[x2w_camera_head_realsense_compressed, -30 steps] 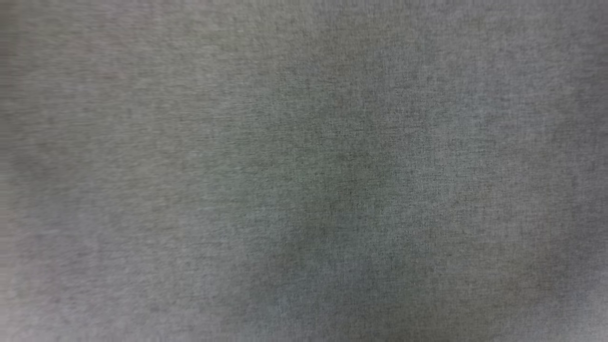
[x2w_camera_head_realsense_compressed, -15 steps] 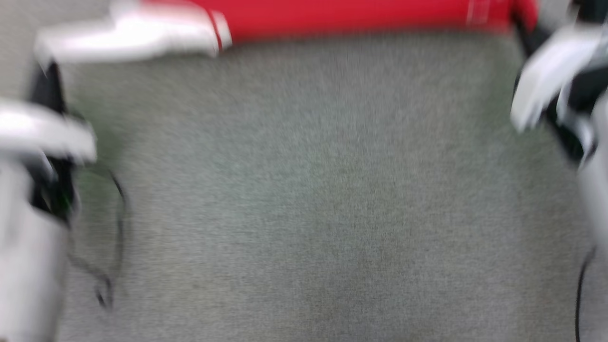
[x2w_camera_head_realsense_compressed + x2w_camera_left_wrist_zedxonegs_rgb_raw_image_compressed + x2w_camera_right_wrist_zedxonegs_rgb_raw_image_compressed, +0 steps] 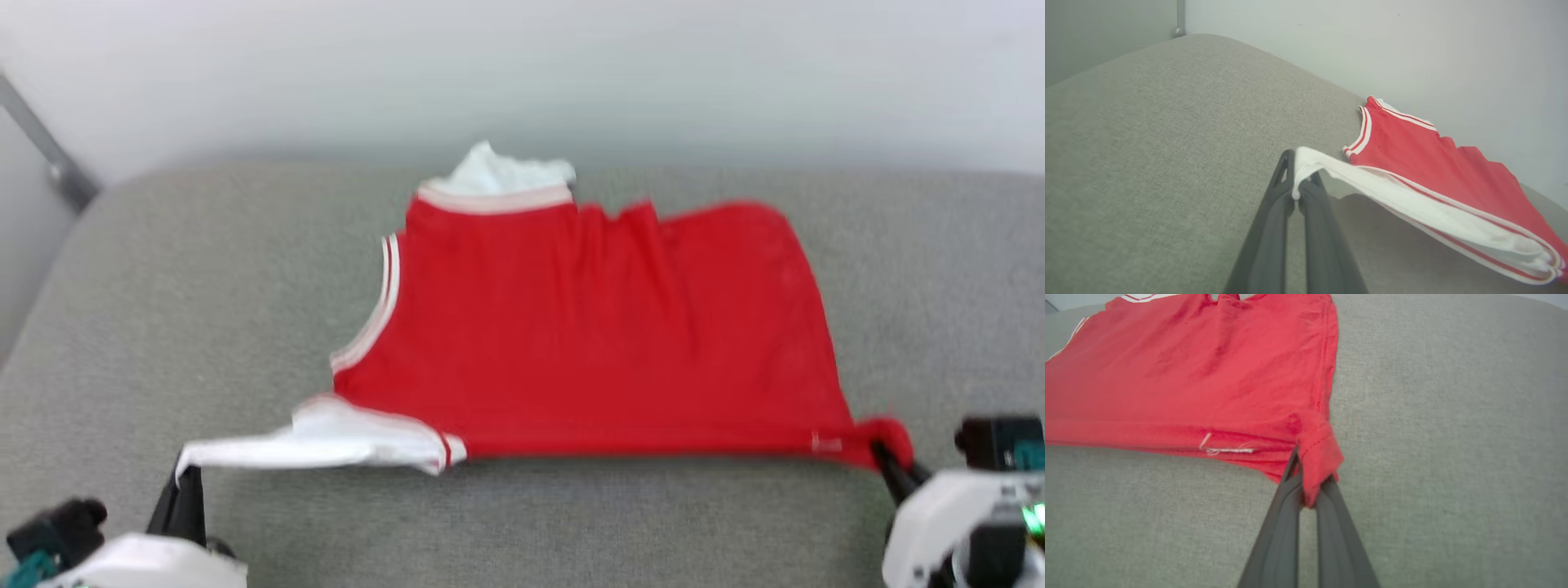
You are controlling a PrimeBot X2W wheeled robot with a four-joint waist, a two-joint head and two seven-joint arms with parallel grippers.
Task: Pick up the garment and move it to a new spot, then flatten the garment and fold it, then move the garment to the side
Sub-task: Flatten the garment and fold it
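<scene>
Left pincer and right pincer clamp the garment; its white tag is unreadable.

Bare grey cushion lies open to the left, right and near side of the garment, giving passage there. Behind the garment a pale wall closes the far side, leaving a narrow strip of cushion. A grey metal bar slants well off to its far left. The left gripper and right gripper, each clamped on cloth, occupy the garment's two near corners.
</scene>
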